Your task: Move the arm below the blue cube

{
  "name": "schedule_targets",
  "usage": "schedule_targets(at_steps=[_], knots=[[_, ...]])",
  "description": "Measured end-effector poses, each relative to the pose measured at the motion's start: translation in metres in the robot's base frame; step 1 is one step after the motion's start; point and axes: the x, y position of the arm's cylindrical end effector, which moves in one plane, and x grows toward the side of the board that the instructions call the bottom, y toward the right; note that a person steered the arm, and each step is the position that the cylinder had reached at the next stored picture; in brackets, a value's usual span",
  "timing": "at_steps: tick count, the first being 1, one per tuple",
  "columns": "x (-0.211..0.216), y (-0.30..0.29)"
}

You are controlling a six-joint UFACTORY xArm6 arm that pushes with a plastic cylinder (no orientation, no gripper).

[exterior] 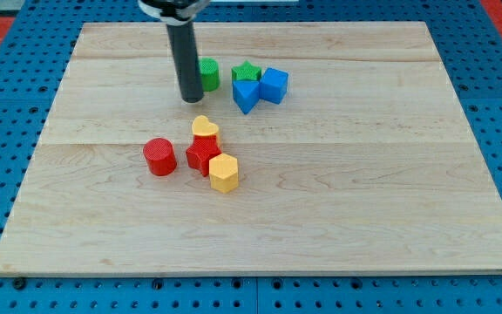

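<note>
The camera view shows a pale wooden board (pixel 260 209) lying on a blue perforated table (pixel 7 44), with 8 small blocks on it and 1 dark rod coming down from the view's top.

My tip (pixel 190 100) sits on the board in the upper middle, just to the view's left of the green cylinder (pixel 208 74), which the rod partly hides; whether they touch cannot be told. The arm carries no jaws, only this rod, so nothing is gripped.

The blue cube (pixel 274 85) lies to the view's right of my tip, well apart from it, at nearly the same height in the view. It touches a second blue block (pixel 246 94) of angular shape on its left, and the green star (pixel 247 71) stands just above that pair.

Lower down, toward the view's bottom from my tip, is another cluster: a yellow heart (pixel 204 127), a red star-like block (pixel 202 154) just under it, and a yellow hexagonal block (pixel 224 173) touching the red one. A red cylinder (pixel 159 157) stands alone at their left.
</note>
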Motion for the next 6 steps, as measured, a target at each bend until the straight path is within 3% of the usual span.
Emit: schedule_targets(at_steps=[4,6], knots=[[0.065,0.091],[0.071,0.085]])
